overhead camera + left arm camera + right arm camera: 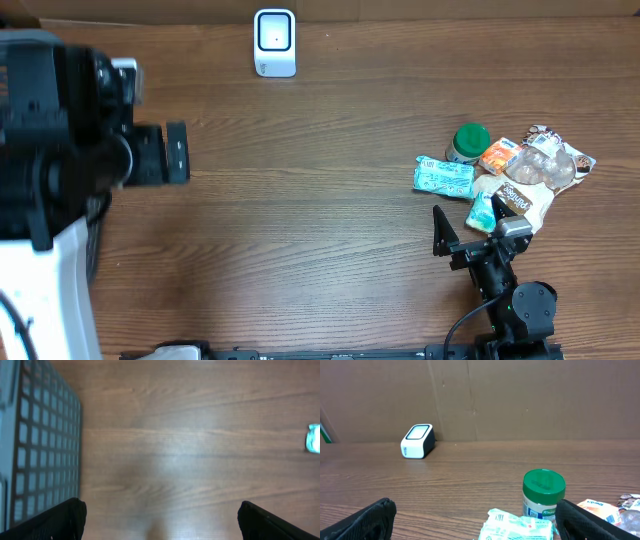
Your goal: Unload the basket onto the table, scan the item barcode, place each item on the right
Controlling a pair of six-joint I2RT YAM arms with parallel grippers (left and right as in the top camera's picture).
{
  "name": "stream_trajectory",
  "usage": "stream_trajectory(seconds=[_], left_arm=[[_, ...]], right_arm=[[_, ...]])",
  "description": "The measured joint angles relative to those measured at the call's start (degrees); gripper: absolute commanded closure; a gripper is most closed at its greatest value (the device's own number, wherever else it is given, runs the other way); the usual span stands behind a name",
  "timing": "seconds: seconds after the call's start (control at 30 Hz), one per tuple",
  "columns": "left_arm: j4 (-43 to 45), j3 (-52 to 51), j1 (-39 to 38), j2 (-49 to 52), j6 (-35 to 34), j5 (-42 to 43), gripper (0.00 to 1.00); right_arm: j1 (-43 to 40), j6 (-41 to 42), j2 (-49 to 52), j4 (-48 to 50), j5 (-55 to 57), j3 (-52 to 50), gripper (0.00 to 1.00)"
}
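**Plainly, both grippers released; goods heaped at the near right**

Nearest, at the right, the right gripper (475, 510) hangs over the table (320, 240) with its jaws spread wide and nothing between them. It sits at the near edge of a heap of packaged goods. In the overhead view one of its fingers lies over a small teal sachet (481, 214), though I cannot tell whether they touch. Beside the sachet, to the right, is a beige pouch (527, 198).

Just beyond these lies a flat teal wipes packet (443, 177), printed side up. An orange packet (500, 157) and a clear bag (556, 162) lie to its right, both touching their neighbours in the heap. At the far edge of the heap a green-lidded jar (470, 142) stands upright, just behind the wipes packet. No barcode can be read on any item from these views.

On the left, well apart from the goods, the left gripper (160, 522) is likewise released. Its jaws are wide and only bare wood shows between them. A grey lattice basket (40, 445) stands at its left.

Farthest off, left of centre along the far edge of the table, the white barcode scanner (274, 42) stands upright and alone. It is well apart from both grippers and from the goods. Behind it rises a brown cardboard wall (520, 400).
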Motion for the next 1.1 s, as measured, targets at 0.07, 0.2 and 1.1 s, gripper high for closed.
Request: stream_trajectory(seconds=[0.07,0.2,1.1], left_arm=[[-0.1,-3.8,0.0,-3.3,0.0,-0.7,0.00],[1.4,-11.7,0.0,-10.3,0.0,-2.9,0.01],[89.2,-93.4,0.0,-61.7,6.7,4.3,0.01]], right_arm=[[0.0,0.0,0.0,0.0,0.0,0.0,0.00],[0.0,0.0,0.0,0.0,0.0,0.0,0.00],[0.0,0.0,0.0,0.0,0.0,0.0,0.00]])
